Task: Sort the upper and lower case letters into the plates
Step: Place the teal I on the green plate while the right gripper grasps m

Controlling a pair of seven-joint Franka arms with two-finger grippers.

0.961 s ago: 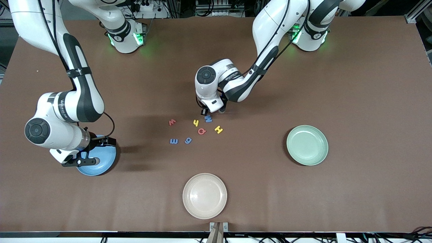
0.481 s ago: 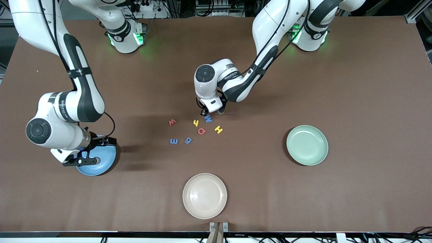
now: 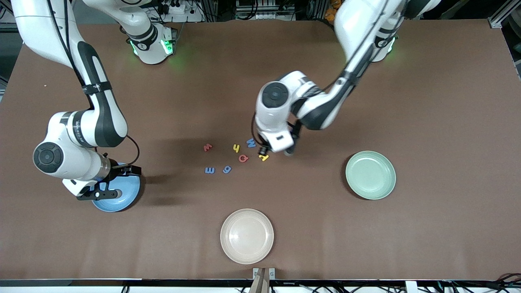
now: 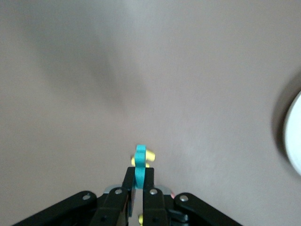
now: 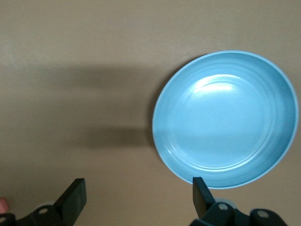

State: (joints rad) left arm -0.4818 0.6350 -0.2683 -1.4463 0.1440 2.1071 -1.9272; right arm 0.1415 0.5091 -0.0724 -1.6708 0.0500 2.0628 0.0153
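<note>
- Left arm has swung away from the blue W-shaped foam letter [image 3: 251, 143] toward the green-plate end of the table. The left gripper [image 3: 264, 154] now hangs over the yellow foam H [image 3: 264, 158]. A second ago its jaws were closing at table level beside the W.
- Left gripper pinches a thin teal foam letter [image 4: 140, 165] edge-on between narrow jaws; the piece stands upright and clear of the brown table [image 3: 427, 101], with the yellow H just beneath it. Which character it is cannot be told.
- Judgement: pick done, carry started; the case of the teal piece decides which plate takes it.
- Right arm waits unchanged. The right gripper [image 3: 99, 194] hovers over the round shallow blue plate [image 5: 225, 117], jaws spread wide and holding nothing.
- Blue plate: empty as far as the right wrist view shows.
- Round pale mint green plate [image 3: 370, 175]: empty, well apart from the left gripper toward the left arm's end of the table.
- Round cream-white plate [image 3: 247, 236]: empty, nearest the front camera.
- Loose letters near the left gripper: yellow 4-like piece [image 3: 236, 148], red Q [image 3: 243, 158], red M [image 3: 208, 147], blue E [image 3: 210, 170], blue g-like piece [image 3: 227, 169]. None sorted yet.
</note>
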